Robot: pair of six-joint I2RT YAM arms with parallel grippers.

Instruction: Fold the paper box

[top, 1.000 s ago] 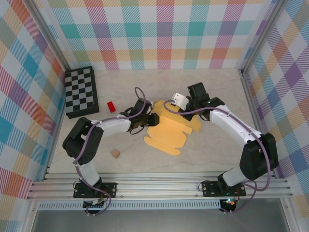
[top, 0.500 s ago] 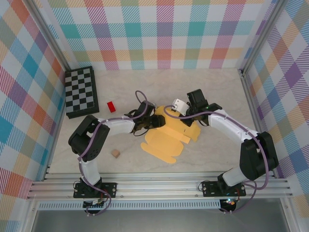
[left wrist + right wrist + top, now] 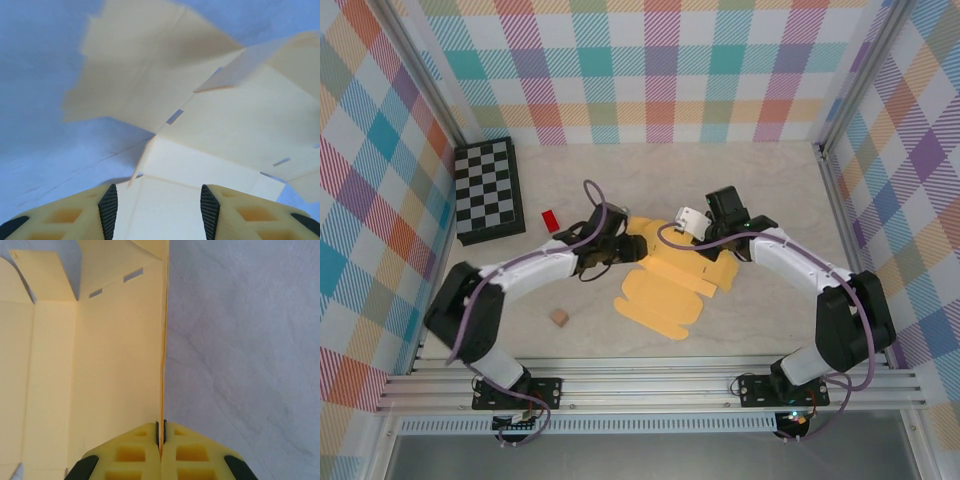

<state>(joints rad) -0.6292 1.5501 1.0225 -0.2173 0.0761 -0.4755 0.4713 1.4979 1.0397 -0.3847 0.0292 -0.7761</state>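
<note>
Card sheet on the table, one edge pinched

Surface: pale, faintly marbled table (image 3: pixel 760 310), matt, boxed in on three sides by walls (image 3: pixel 660 70) of bright plaid cloth. Aluminium rails (image 3: pixel 650 385) run along the near edge, where the two arm bases are bolted.

Items on the surface:
- Paper box (image 3: pixel 665 290), yellow-orange card, unfolded die-cut sheet with flaps, in the middle of the table between the two arms.
- Checkerboard (image 3: pixel 490 190), black and grey, far left.
- Red block (image 3: pixel 551 220), just right of the board.
- Tan cube (image 3: pixel 559 317), near left, well apart from the sheet.

Orientation: from overhead the sheet's longer run appears to go from its far end, between the two wrists, toward the near rail at a slight slant. Shorter flaps jut toward the right arm's side.

Seen from the wrists, not from overhead:
- Left gripper (image 3: pixel 159 210): the jaws stand apart over a flat, creased panel. Beyond it are small slots and one flap lifted off the table. I cannot tell whether the pads touch the card.
- Right gripper (image 3: pixel 161 432): the fingers are pressed together on a thin raised edge of the sheet. The edge stands upright and runs straight away from the fingertips. A slotted panel lies to its left and bare table to its right.

Seen from overhead, not from the wrists: the board, both blocks and most of the sheet's outline.
</note>
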